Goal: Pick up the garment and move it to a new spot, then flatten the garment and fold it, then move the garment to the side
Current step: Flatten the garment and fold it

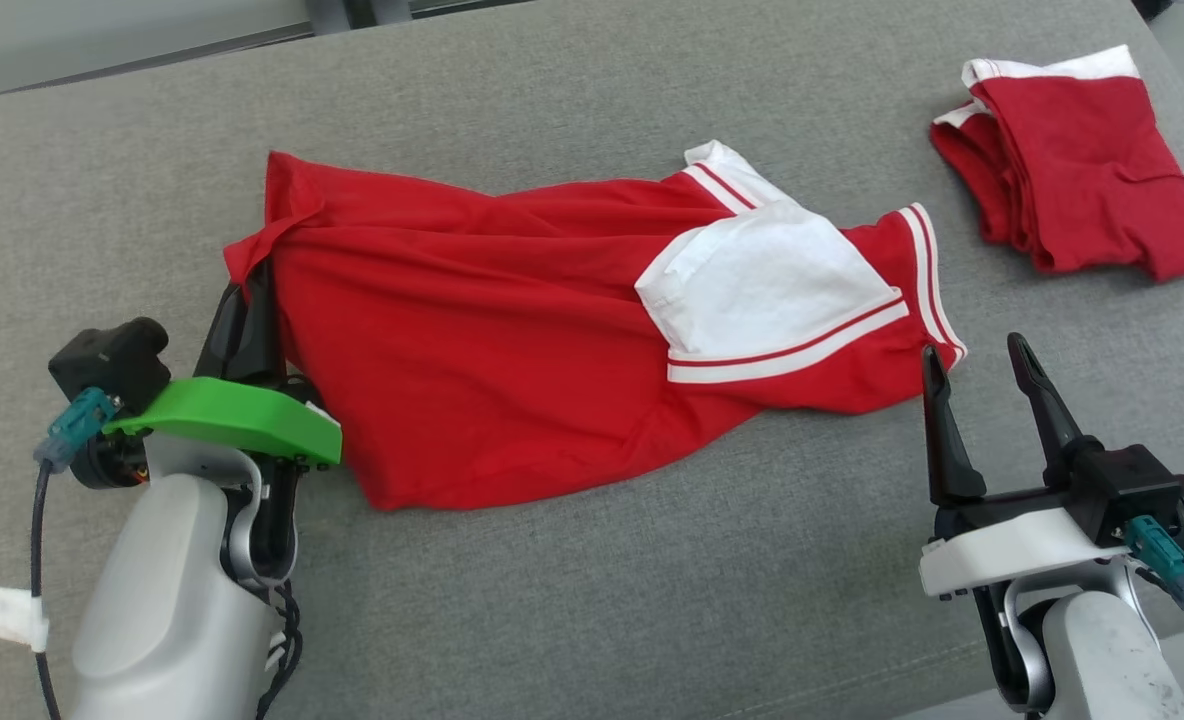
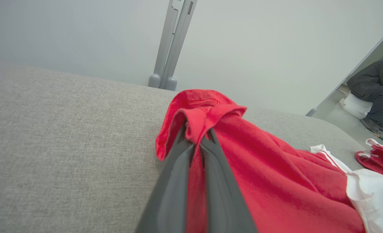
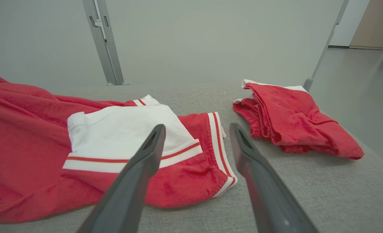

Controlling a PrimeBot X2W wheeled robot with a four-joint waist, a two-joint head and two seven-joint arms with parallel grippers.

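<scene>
left gripper [image 2: 196,133] pinching garment [image 1: 472,340], probably its hem: plain in wrist view, tips covered in head view. right gripper [image 1: 972,350] wide, empty.

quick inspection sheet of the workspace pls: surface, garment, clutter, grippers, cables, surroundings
surface: grey cloth table, no stains seen
job's things: red garment spread but wrinkled, white sleeve turned over it, left end raised
clutter: folded pile of red cloth at the far right, apart from the garment
grippers: left gripper shut on the garment's edge; right gripper open beside the right hem, holding nothing
cables: left cable and right cable, teal plugs, at the wrists
surroundings: pale wall, grey post, a seated person beyond the table
</scene>
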